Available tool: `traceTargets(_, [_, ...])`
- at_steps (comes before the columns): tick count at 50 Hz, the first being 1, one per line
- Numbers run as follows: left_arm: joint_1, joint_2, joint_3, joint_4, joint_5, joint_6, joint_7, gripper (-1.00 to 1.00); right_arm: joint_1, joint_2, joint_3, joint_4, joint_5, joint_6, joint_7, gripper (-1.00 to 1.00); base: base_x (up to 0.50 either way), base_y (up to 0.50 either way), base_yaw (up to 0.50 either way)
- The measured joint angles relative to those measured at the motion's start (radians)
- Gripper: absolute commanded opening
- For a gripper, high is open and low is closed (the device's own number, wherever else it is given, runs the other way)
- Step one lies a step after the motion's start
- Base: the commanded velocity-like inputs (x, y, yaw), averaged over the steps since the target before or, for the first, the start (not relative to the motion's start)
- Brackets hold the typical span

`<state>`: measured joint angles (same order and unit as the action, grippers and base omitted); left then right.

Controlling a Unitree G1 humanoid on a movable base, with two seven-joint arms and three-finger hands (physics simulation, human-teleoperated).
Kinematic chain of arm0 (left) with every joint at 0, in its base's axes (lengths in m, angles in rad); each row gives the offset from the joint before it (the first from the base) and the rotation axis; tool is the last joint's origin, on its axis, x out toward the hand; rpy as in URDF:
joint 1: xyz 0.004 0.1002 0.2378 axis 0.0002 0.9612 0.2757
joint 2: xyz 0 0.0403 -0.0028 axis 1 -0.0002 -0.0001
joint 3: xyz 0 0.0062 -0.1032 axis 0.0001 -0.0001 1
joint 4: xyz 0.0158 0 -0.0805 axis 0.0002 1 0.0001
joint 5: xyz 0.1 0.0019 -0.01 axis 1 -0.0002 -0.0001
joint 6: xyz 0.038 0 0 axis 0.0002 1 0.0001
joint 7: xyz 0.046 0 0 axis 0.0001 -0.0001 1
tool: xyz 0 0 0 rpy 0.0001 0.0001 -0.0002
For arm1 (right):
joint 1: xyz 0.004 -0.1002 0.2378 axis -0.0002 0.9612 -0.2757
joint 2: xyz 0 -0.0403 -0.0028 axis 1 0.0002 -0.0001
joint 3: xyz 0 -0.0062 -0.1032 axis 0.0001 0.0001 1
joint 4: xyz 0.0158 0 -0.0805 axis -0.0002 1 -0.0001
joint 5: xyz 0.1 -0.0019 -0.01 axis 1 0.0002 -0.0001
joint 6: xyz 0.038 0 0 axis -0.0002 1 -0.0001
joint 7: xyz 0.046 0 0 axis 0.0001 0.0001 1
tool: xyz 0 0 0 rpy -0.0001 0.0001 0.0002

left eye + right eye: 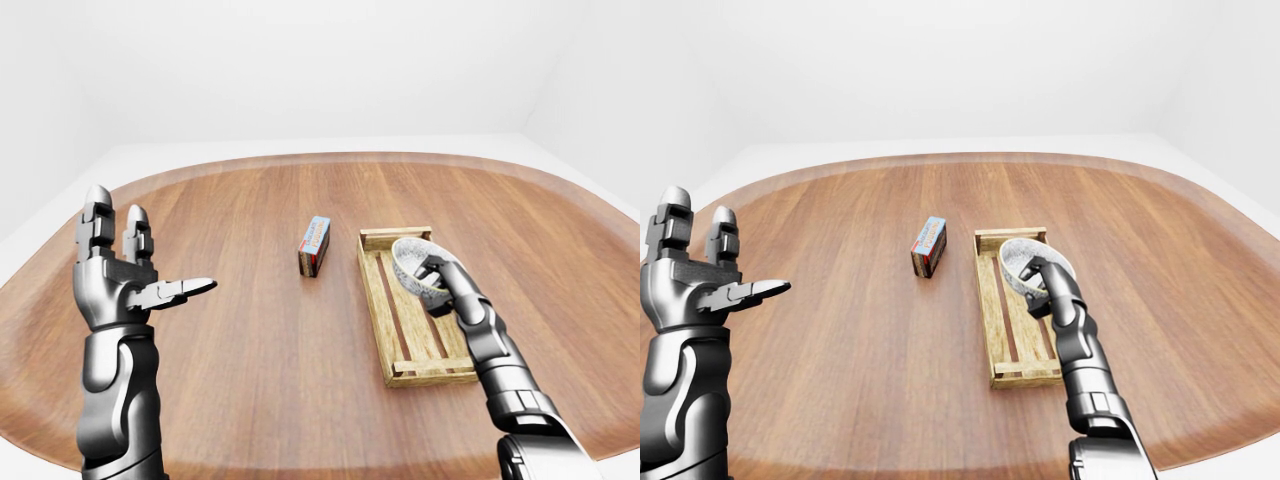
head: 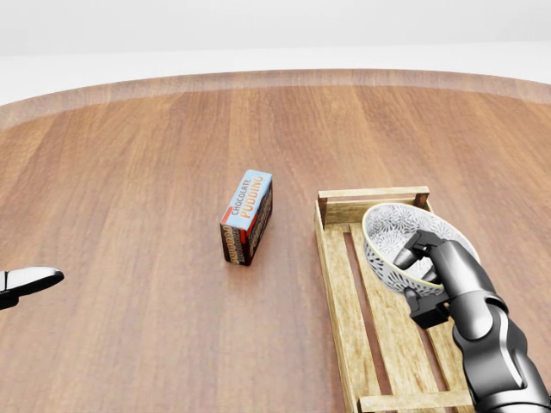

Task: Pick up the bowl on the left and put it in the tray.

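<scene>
A white bowl with a grey pattern [image 2: 386,237] hangs tilted over the upper end of the wooden slatted tray [image 2: 344,301]. My right hand [image 2: 422,274] is shut on the bowl's near rim, one finger inside and the others under it. Whether the bowl touches the tray's slats I cannot tell. My left hand [image 1: 135,275] stands raised and open at the left of the left-eye view, far from the tray, with nothing in it. In the head view only one left fingertip [image 2: 30,280] shows at the left edge.
A chocolate pudding box [image 2: 247,216] lies on the round wooden table [image 2: 129,172] just left of the tray. The table's rim curves across the top of the views, with white floor and walls beyond.
</scene>
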<state>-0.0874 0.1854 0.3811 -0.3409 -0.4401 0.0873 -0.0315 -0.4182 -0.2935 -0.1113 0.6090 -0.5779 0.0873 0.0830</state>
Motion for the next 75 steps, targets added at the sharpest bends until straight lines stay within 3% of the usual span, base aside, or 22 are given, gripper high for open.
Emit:
traceTargets(29, [-0.002, 0.003, 0.003, -0.001, -0.004, 0.000, 0.003, 1.00, -0.094, 0.012, 0.048, 0.282, 0.038, 0.000, -0.090, -1.00, 0.00, 0.00, 0.00])
traceTargets(75, [-0.005, 0.006, 0.007, 0.000, -0.011, 0.000, 0.005, 1.00, -0.209, 0.041, 0.087, 0.529, 0.064, 0.000, -0.168, -1.00, 0.00, 0.00, 0.00])
